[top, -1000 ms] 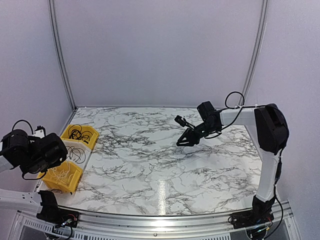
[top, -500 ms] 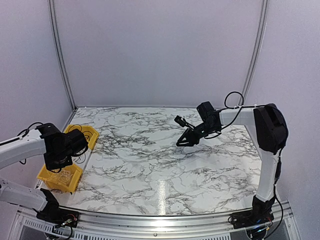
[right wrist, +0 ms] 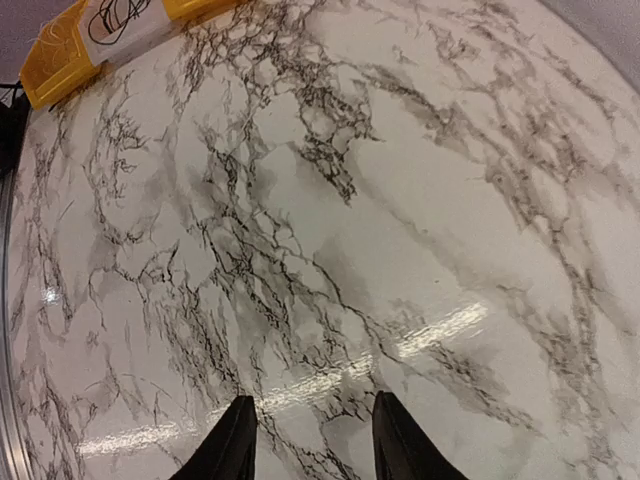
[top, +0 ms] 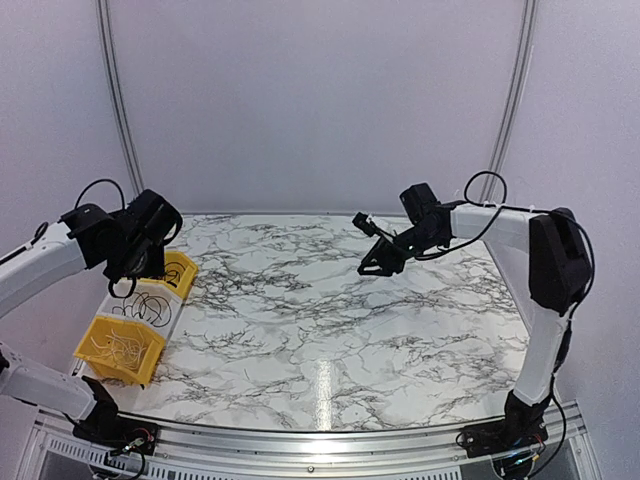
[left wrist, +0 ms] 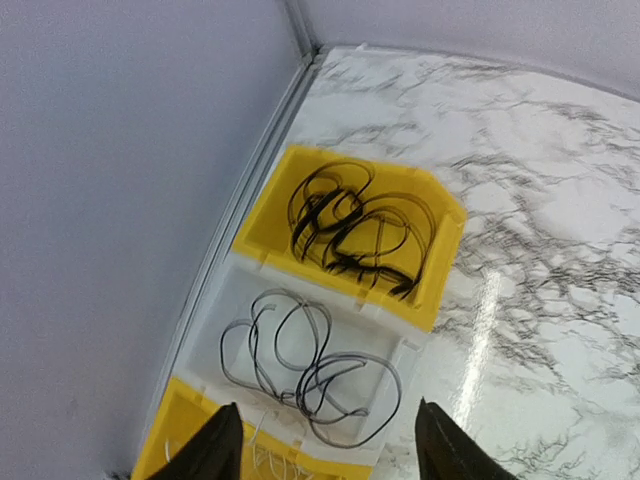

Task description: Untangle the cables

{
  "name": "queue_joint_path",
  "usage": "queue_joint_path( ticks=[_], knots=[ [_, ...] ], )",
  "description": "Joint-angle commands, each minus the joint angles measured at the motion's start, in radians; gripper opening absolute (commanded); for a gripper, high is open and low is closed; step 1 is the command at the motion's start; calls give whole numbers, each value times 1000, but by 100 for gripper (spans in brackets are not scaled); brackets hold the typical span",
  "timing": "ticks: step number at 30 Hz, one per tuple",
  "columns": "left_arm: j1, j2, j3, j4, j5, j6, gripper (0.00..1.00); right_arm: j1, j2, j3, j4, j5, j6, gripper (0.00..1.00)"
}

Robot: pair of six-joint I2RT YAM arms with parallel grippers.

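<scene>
Left pincer (left wrist: 328, 425) open, hanging over cables (left wrist: 318, 383) coiled in white bin (left wrist: 235, 300); yellow bin (left wrist: 265, 215) just beyond fingertips. Right pincer (right wrist: 312, 420) open above marble worktop (right wrist: 400, 200).

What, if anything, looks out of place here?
Nothing stands out: black cables lie in the far yellow bin, dark loops in the white bin, pale cables in the near yellow bin, all at the table's left edge. None spilled outside.

Black cables (left wrist: 335, 215), yellow bin (left wrist: 265, 228), white black-veined marble table (right wrist: 450, 200).
</scene>
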Motion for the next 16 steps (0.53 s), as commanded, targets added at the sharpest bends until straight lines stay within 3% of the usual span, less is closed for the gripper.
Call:
queue_joint_path(
  ticks=[1,3,4,5,6,7,14,16],
  knots=[
    [4,59,127,268,45,399,77,0,-217,28,18,222,-29,41],
    [4,86,150,373,140,493,88,-11,-307,-29,71,324,1,45],
    [4,100,154,426,211,538,90,-22,-358,-80,103,364,25,54],
    [4,107,147,485,276,573,94,-36,-410,-124,146,396,56,70],
    [4,112,134,544,322,591,98,-53,-463,-170,193,418,89,93],
    [4,113,116,612,352,599,99,-70,-517,-220,236,447,122,98],
    [4,137,35,865,424,498,99,-151,-841,-480,412,637,257,99],
    [4,149,2,912,479,462,99,-200,-919,-567,481,593,274,99]
  ],
)
